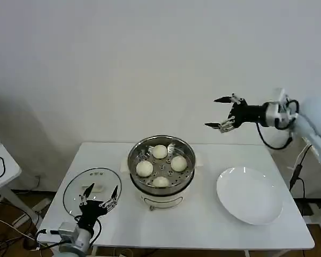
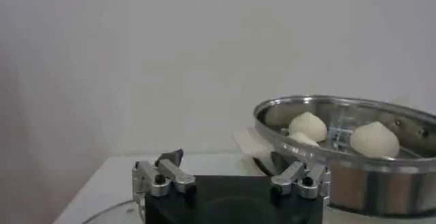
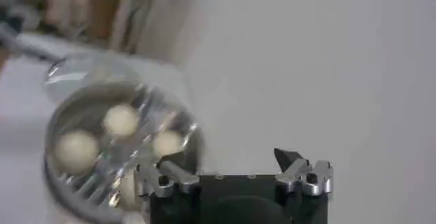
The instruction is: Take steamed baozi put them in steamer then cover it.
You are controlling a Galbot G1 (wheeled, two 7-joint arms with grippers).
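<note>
White tabletop (image 1: 203,225), plain wall behind. Four baozi (image 1: 160,152) in steamer (image 1: 161,163); cover (image 1: 92,183) flat beside it. Left gripper (image 1: 99,202) over cover, right gripper (image 1: 222,112) raised; jaws wide, empty.

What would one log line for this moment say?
buns: four in steamer | lid: on table | left gripper: open over lid | right gripper: open, raised

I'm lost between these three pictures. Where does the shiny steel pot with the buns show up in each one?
Head view: the steamer stands mid-table, between the glass cover and the white plate.
Left wrist view: the steamer is at the picture's right, beyond the left gripper.
Right wrist view: the steamer is at the lower left.
Shared landmark: the cream-white baozi inside it.
</note>
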